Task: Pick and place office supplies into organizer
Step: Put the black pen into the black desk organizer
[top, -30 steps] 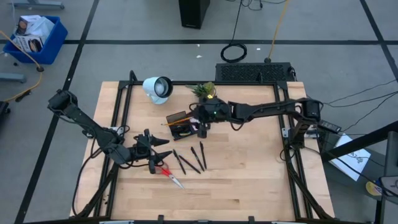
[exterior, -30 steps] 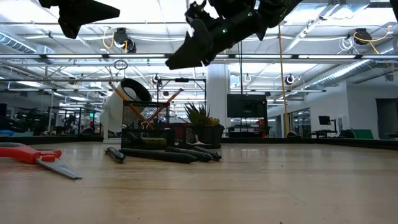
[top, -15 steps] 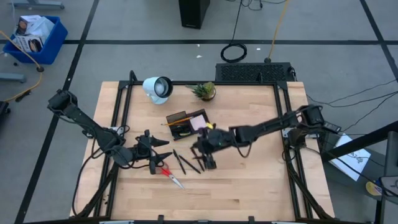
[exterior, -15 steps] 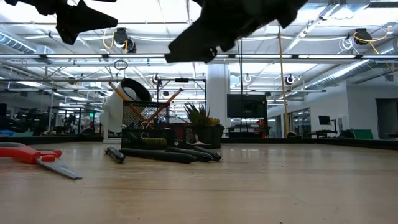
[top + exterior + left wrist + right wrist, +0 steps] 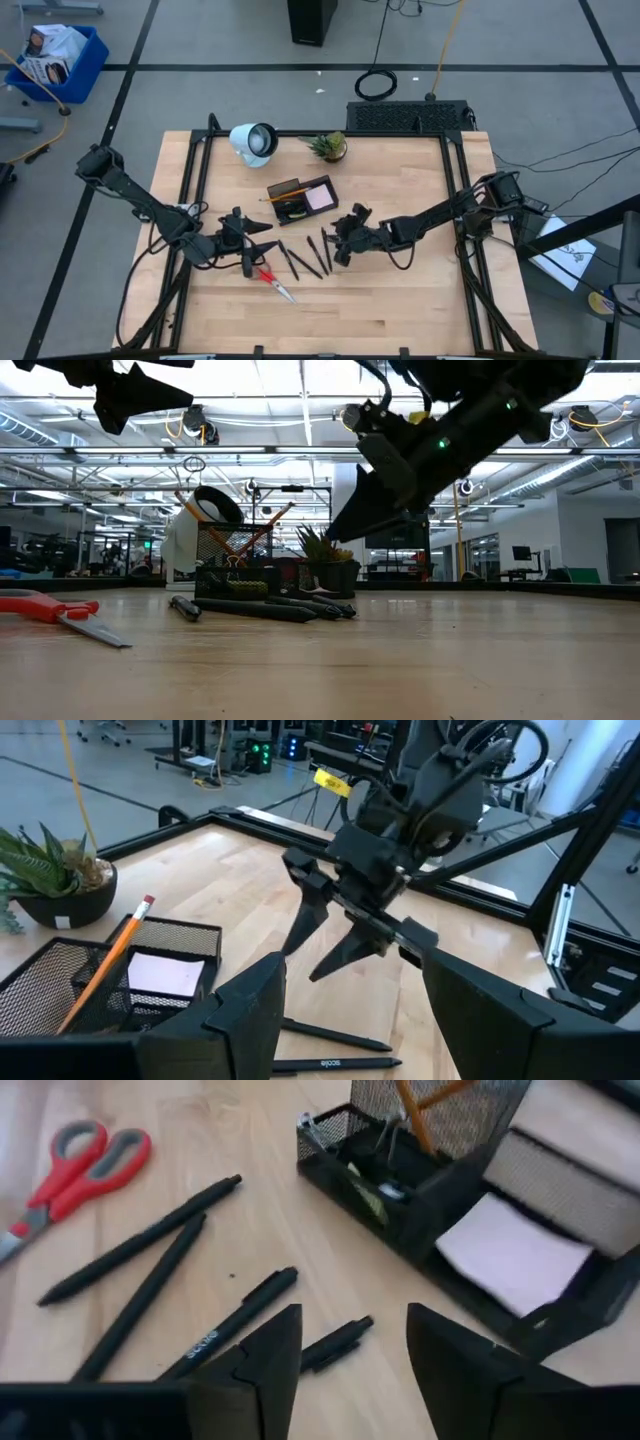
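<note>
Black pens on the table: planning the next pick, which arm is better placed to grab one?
Right. The right gripper hangs open beside the black pens; the left gripper sits nearer the red-handled scissors.

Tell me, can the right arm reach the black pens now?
Probably yes. The right pincer hangs open just above the pens, which lie loose on the table. Nothing stands between them; the organizer is apart, farther back.
</note>
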Robot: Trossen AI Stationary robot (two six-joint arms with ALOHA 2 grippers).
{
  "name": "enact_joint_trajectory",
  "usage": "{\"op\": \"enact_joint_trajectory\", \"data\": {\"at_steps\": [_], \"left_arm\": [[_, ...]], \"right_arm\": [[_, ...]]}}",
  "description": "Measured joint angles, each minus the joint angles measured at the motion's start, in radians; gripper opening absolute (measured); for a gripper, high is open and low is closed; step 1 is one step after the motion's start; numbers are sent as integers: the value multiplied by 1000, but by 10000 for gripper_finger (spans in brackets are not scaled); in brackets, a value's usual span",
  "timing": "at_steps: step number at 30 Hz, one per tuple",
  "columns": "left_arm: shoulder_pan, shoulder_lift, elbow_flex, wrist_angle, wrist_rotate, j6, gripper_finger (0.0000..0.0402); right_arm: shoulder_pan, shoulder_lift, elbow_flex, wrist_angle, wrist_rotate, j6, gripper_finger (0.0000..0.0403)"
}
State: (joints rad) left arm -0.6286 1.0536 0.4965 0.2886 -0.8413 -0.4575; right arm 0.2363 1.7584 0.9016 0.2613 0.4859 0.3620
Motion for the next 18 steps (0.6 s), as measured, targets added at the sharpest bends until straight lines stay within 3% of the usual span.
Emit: {"op": "enact_joint_trajectory", "data": {"at_steps": [5, 10, 14, 18], "left_arm": [[1, 0, 0, -1, 3, -43, 241], [1, 0, 0, -1, 3, -23, 241], [1, 3, 0, -4, 4, -33, 241], [1, 8, 0, -9, 4, -39, 241]], "right_arm": [[24, 0, -52, 84, -136, 29, 140], [64, 4, -134, 454, -272, 19, 119], [88, 6, -199, 726, -305, 43, 114], [118, 6, -178, 748, -294, 72, 116]]}}
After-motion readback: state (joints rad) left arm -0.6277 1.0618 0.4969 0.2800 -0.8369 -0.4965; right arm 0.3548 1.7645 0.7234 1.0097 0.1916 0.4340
